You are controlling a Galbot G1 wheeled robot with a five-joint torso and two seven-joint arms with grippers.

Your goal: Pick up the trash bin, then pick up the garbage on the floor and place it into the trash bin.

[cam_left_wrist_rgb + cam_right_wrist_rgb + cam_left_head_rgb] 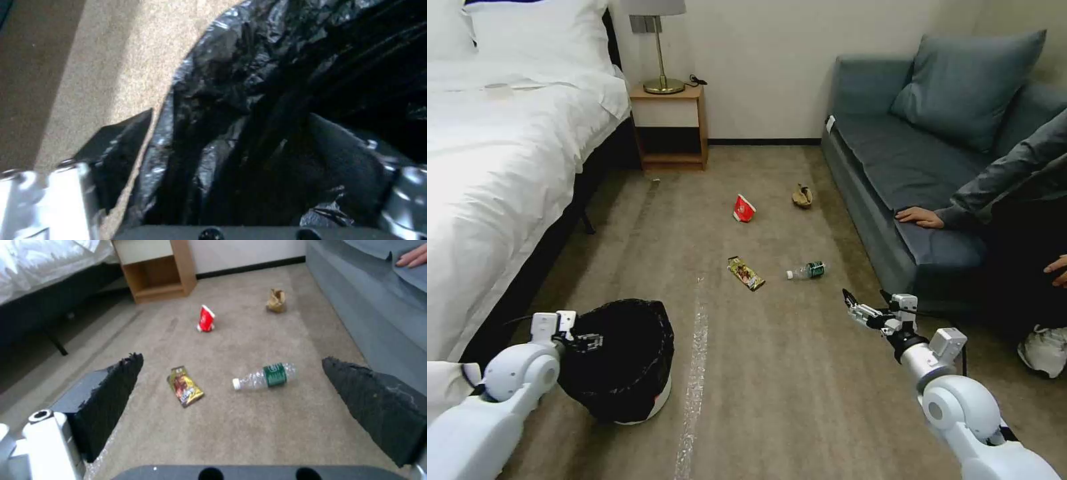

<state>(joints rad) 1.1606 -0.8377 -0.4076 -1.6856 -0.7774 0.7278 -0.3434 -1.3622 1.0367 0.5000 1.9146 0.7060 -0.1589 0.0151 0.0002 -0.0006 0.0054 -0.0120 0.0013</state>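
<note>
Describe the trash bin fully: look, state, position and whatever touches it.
The trash bin is a small round white tub lined with a crinkly, glossy black plastic bag that spills over its rim and hides most of the wall. It stands upright, its open mouth empty. It sits on the carpet beside the bed, with the left gripper at its near rim, fingers straddling the bag-covered edge.
</note>
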